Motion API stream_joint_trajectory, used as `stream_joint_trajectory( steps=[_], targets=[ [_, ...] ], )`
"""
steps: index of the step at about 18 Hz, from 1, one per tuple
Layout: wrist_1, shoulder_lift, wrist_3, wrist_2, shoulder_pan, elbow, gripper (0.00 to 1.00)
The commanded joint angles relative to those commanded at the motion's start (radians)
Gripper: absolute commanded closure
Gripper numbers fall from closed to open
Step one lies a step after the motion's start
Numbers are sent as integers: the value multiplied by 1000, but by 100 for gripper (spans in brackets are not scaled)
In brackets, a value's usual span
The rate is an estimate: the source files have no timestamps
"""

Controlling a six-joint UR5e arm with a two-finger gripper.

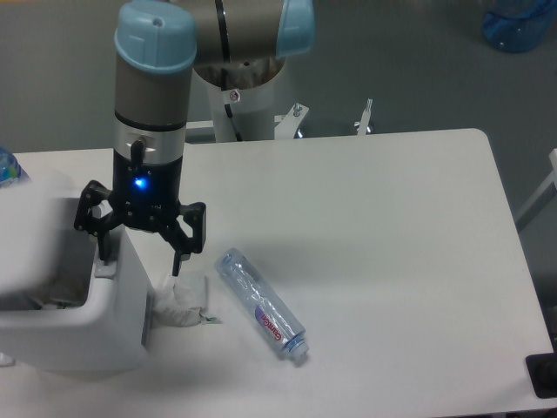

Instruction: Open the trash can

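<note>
The trash can (78, 340) is a large white box-shaped bin at the left edge of the table, partly cut off by the frame. Its top shows a grey recessed area (52, 261) with something crumpled at its lower edge; I cannot tell how the lid stands. A small grey tab (105, 270) sits at the recess's right rim. My gripper (141, 254) points down over the bin's right rim and is open. One finger (105, 246) is just above the tab and the other finger (178, 259) hangs outside the bin's right wall. It holds nothing.
A crumpled white wad (178, 305) lies against the bin's right side. A clear plastic bottle (261, 303) lies on the white table (374, 218) just right of it. A blue bottle top (5, 165) shows at the far left and a blue jug (519, 23) stands on the floor.
</note>
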Motion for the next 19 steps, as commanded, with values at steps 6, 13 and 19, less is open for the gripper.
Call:
stream_joint_trajectory(
  steps=[6, 13, 19],
  targets=[
    [0, -3, 9, -2, 8, 87, 0],
    [-3, -38, 119, 128, 78, 155, 0],
    [-14, -35, 242, 213, 135, 150, 0]
  ],
)
